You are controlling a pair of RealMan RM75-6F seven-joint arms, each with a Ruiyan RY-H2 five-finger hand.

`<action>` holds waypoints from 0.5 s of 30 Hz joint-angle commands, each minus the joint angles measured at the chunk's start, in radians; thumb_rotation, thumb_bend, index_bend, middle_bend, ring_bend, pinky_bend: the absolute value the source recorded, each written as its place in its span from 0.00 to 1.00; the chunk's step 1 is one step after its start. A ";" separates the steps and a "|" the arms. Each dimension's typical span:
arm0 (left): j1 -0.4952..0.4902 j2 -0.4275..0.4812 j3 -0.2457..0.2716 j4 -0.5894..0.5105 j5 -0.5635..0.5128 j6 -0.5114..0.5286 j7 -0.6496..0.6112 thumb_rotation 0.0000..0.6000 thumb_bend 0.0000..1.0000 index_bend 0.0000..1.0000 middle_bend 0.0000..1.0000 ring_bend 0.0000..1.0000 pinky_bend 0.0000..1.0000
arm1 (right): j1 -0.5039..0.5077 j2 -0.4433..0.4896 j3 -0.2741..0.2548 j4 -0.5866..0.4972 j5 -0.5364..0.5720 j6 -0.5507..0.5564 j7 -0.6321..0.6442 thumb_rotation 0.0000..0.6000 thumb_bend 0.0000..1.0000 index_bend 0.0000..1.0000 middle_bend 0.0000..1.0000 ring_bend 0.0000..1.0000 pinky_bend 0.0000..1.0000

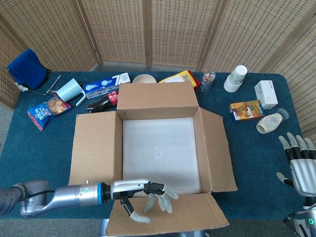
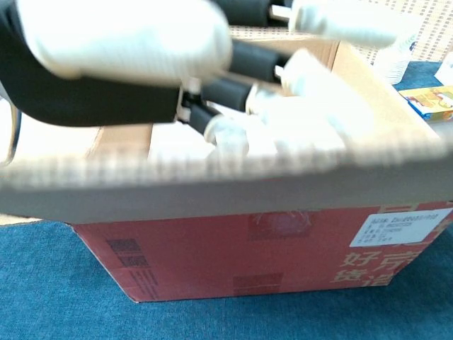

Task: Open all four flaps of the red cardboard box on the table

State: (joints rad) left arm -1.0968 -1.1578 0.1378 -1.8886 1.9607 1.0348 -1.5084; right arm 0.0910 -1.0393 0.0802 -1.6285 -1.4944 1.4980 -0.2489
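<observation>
On the table, left robot hand [image 1: 145, 195] spread over near flap [image 1: 168, 215] of foam-lined box [image 1: 158, 148].

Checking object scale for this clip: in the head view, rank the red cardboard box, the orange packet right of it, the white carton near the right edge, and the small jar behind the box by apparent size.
Largest to smallest:
1. red cardboard box
2. orange packet
3. white carton, close to the packet, so unsure
4. small jar
</observation>
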 commanded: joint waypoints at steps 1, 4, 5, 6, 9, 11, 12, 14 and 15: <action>-0.019 -0.018 0.006 -0.005 -0.019 -0.035 0.043 0.89 0.00 0.17 0.36 0.37 0.60 | 0.000 -0.001 0.000 0.000 -0.001 0.000 -0.001 1.00 0.06 0.03 0.00 0.00 0.06; -0.038 -0.026 0.005 -0.022 -0.034 -0.066 0.076 0.89 0.00 0.17 0.36 0.37 0.60 | 0.000 -0.001 -0.001 0.000 -0.002 0.000 -0.002 1.00 0.06 0.03 0.00 0.00 0.06; -0.044 -0.027 0.004 -0.027 -0.039 -0.076 0.087 0.89 0.00 0.17 0.36 0.37 0.60 | 0.000 -0.001 -0.001 0.000 -0.001 0.001 -0.002 1.00 0.06 0.03 0.00 0.00 0.06; -0.050 -0.028 0.003 -0.035 -0.047 -0.086 0.103 0.89 0.00 0.17 0.36 0.37 0.60 | 0.000 -0.001 0.000 0.000 -0.001 0.001 -0.001 1.00 0.06 0.03 0.00 0.00 0.06; -0.057 -0.026 -0.001 -0.049 -0.069 -0.101 0.137 0.89 0.00 0.17 0.36 0.37 0.60 | -0.001 0.000 0.000 0.000 0.000 -0.001 0.003 1.00 0.06 0.03 0.00 0.00 0.06; -0.059 -0.023 0.000 -0.054 -0.080 -0.108 0.151 0.89 0.00 0.17 0.36 0.37 0.60 | -0.001 0.001 0.000 0.000 0.001 -0.001 0.004 1.00 0.06 0.03 0.00 0.00 0.06; -0.060 -0.021 0.000 -0.055 -0.084 -0.110 0.157 0.89 0.00 0.17 0.36 0.37 0.60 | -0.001 0.001 0.000 0.001 0.001 -0.001 0.004 1.00 0.05 0.03 0.00 0.00 0.06; -0.054 -0.009 -0.001 -0.058 -0.100 -0.101 0.172 0.89 0.00 0.17 0.35 0.36 0.59 | 0.000 0.001 0.000 0.002 0.000 -0.003 0.006 1.00 0.05 0.03 0.00 0.00 0.06; -0.049 0.000 -0.002 -0.060 -0.106 -0.091 0.186 0.89 0.00 0.17 0.35 0.36 0.59 | 0.001 0.001 -0.001 0.002 -0.001 -0.004 0.006 1.00 0.05 0.03 0.00 0.00 0.06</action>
State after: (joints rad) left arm -1.1513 -1.1683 0.1370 -1.9455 1.8639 0.9331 -1.3354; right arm 0.0915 -1.0386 0.0792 -1.6267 -1.4951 1.4940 -0.2434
